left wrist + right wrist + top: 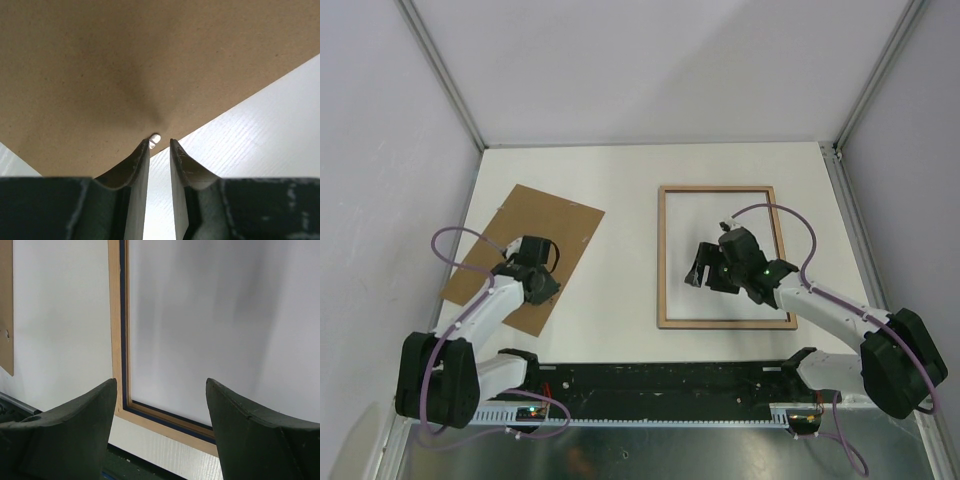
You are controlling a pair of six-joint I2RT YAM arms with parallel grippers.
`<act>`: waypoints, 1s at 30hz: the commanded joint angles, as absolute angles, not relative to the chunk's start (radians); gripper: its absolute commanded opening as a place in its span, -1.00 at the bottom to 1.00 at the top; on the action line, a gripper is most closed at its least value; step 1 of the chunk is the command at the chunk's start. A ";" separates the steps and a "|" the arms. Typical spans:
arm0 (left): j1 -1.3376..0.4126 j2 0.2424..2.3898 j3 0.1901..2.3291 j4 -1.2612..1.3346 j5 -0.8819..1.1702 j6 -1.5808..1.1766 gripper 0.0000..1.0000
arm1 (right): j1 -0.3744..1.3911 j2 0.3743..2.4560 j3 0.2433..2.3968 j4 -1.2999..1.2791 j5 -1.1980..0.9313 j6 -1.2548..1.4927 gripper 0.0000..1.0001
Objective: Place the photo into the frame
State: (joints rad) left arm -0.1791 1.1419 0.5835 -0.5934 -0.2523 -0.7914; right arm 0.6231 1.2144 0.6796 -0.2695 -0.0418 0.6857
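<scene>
The frame [662, 255] lies back-up right of centre, light wood showing, with a navy inner edge in the right wrist view [115, 315]. A smooth white surface [210, 315] fills its opening; it may be the photo's plain back, and no print shows. My right gripper [705, 277] hovers open and empty over the frame's near-left corner [161, 382]. My left gripper [546, 287] is down at the near edge of the brown cardboard backing board [535, 225]. Its jaws [160, 142] stand a narrow gap apart with nothing between them, tips at the board's edge [125, 60].
A black rail [660, 385] runs along the table's near edge below the frame. White walls with metal corner posts [440, 70] close in the table at left, back and right. A small shiny tab sits on the board by my left fingertips.
</scene>
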 commanded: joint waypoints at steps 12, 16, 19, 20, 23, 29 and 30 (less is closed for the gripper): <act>-0.163 1.117 0.531 -0.591 -0.323 -0.875 -0.46 | 0.644 1.225 0.712 -0.238 -0.019 0.695 0.53; -0.164 1.125 0.531 -0.583 -0.313 -0.870 -0.49 | 0.643 1.220 0.711 -0.241 -0.017 0.693 0.53; -0.165 1.135 0.527 -0.579 -0.297 -0.872 -0.54 | 0.644 1.217 0.709 -0.241 -0.017 0.694 0.53; -0.165 1.137 0.526 -0.576 -0.290 -0.873 -0.56 | 0.644 1.218 0.708 -0.241 -0.016 0.695 0.53; -0.166 1.143 0.522 -0.568 -0.270 -0.878 -0.59 | 0.643 1.218 0.706 -0.242 -0.016 0.694 0.53; -0.170 1.160 0.524 -0.554 -0.238 -0.891 -0.60 | 0.642 1.216 0.703 -0.245 -0.017 0.693 0.53; -0.170 1.164 0.524 -0.549 -0.231 -0.891 -0.60 | 0.642 1.215 0.702 -0.245 -0.017 0.693 0.53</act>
State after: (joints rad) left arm -0.1715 1.1500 0.5308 -0.5777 -0.2554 -0.8642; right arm 0.6384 1.2243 0.6796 -0.2634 -0.0383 0.6880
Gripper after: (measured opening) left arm 0.202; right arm 0.763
